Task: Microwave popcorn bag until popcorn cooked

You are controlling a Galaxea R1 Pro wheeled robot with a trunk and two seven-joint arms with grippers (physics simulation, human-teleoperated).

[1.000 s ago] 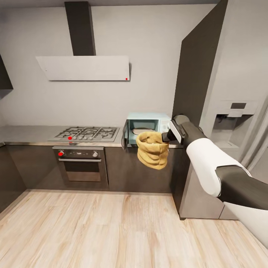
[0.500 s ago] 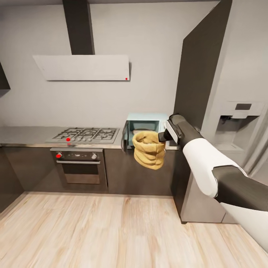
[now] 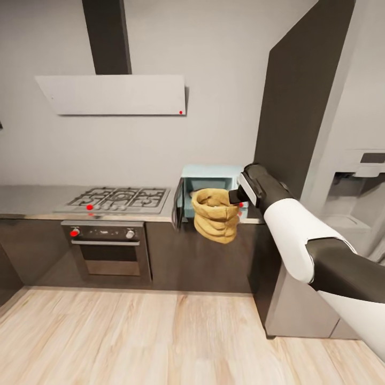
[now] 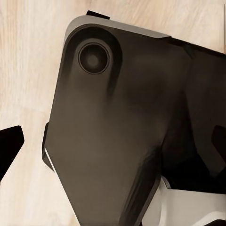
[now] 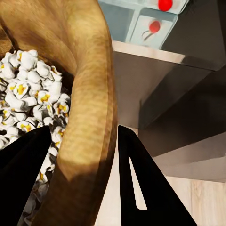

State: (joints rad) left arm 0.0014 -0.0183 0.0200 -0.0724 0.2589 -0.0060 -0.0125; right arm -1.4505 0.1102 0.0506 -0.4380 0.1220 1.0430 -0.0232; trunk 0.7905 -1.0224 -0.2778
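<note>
My right gripper [image 3: 234, 197] is shut on the rolled rim of the tan popcorn bag [image 3: 215, 215], which hangs in the air just in front of the mint-blue microwave [image 3: 211, 174]. The microwave's dark door [image 3: 176, 203] stands open to the left, and the microwave sits on the grey countertop [image 3: 32, 197]. In the right wrist view the bag's rim [image 5: 89, 94] runs between my black fingers [image 5: 141, 188], with white-cream popcorn [image 5: 28, 103] heaped inside. In the left wrist view one fingertip [image 4: 9, 146] of the open left gripper hangs over the wood floor.
A gas hob [image 3: 115, 199] and a black oven [image 3: 109, 251] lie left of the microwave, under a pale hood [image 3: 112, 93]. A tall dark panel [image 3: 299, 107] and a grey fridge [image 3: 358, 176] stand to the right. Wooden floor [image 3: 133, 337] stretches before the cabinets.
The whole view has shifted as the robot rolled nearer the counter. The bag stays held in the right gripper in front of the open microwave.
</note>
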